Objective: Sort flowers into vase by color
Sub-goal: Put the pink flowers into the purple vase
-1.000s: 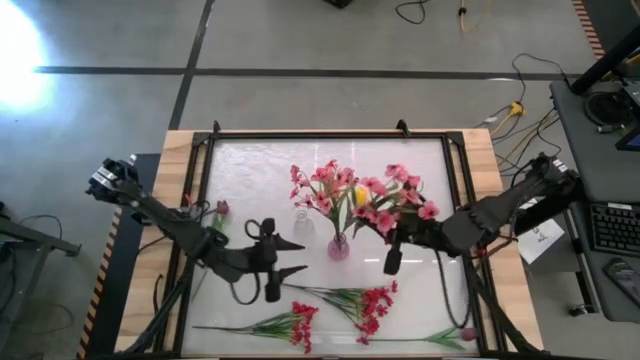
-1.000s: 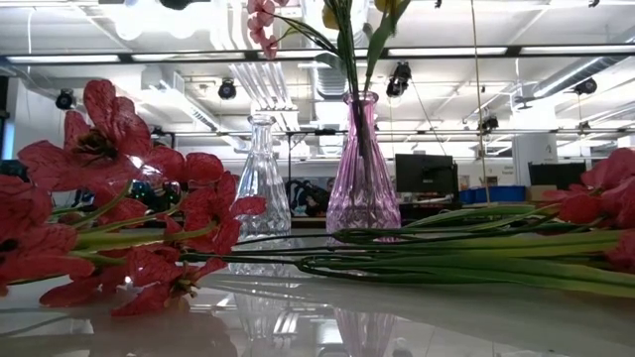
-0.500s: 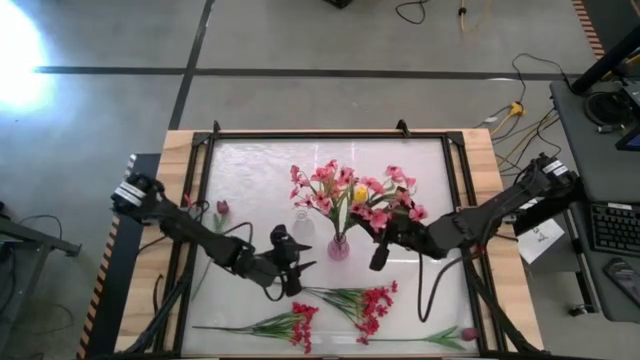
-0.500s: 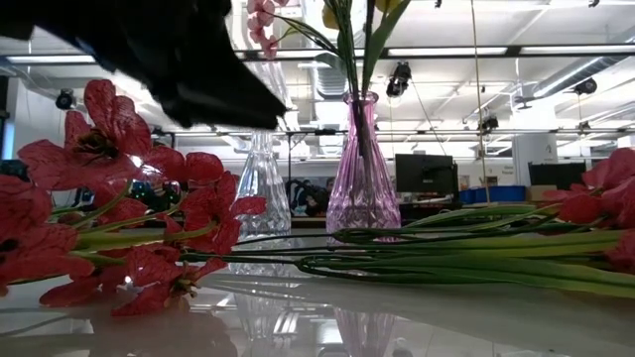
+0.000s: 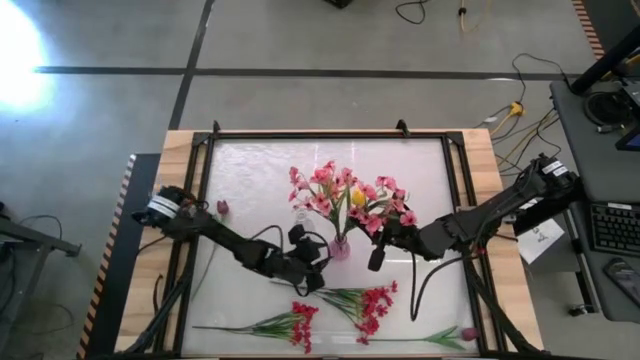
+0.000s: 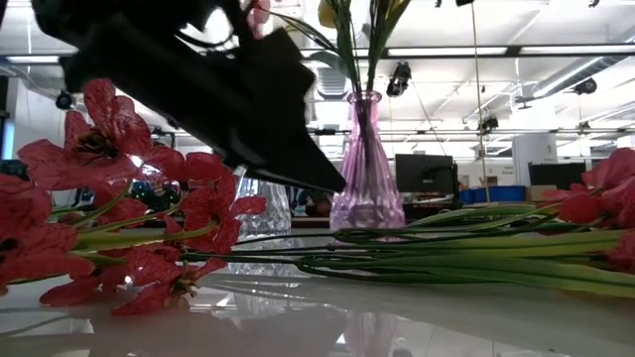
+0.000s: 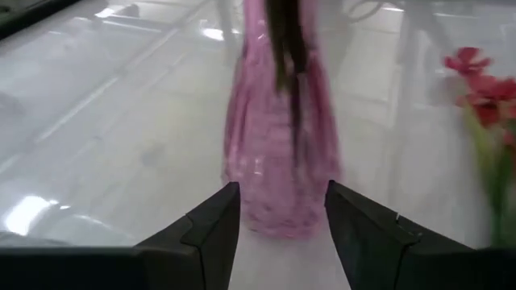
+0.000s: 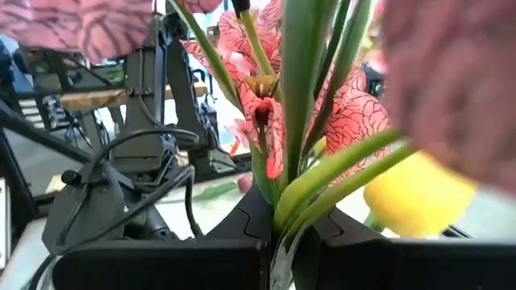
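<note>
pink glass vase (image 5: 339, 248), pink veined flowers (image 5: 330, 188), one yellow bloom (image 5: 358, 196), dark-red sprays (image 5: 372, 305) on green stems

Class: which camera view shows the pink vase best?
The left wrist view: the pink vase stands mid-frame, close ahead. The low view shows its neck and body, partly behind the left arm. The high view shows only a small base under blossoms.

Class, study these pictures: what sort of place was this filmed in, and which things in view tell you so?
Probably a robotics lab or workshop. The low view shows ceiling strip lights and computer monitors behind the pink vase; from above, a bare concrete floor with loose cables surrounds the table.
</note>
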You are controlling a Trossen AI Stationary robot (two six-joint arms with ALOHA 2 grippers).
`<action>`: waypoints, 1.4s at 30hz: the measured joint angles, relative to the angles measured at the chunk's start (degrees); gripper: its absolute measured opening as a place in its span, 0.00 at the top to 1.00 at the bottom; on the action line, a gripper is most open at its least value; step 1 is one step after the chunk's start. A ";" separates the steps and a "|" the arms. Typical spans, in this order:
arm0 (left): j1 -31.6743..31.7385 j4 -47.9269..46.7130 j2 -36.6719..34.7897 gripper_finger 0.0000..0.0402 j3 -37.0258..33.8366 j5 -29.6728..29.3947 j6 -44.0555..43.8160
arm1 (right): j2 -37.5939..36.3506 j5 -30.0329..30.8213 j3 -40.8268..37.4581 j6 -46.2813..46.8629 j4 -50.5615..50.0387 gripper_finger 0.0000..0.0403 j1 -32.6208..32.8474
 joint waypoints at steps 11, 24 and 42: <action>3.81 -0.95 4.88 0.58 4.60 -6.15 -1.89 | 0.00 0.02 -5.78 2.79 -0.22 0.97 -1.16; 1.03 -1.64 1.16 0.58 5.02 -6.23 -1.51 | -0.02 0.05 -11.48 7.60 0.28 0.97 -5.46; -9.12 -33.88 -17.54 0.58 4.91 5.38 -11.32 | -0.29 -1.17 -11.22 -1.83 -0.68 0.57 -12.82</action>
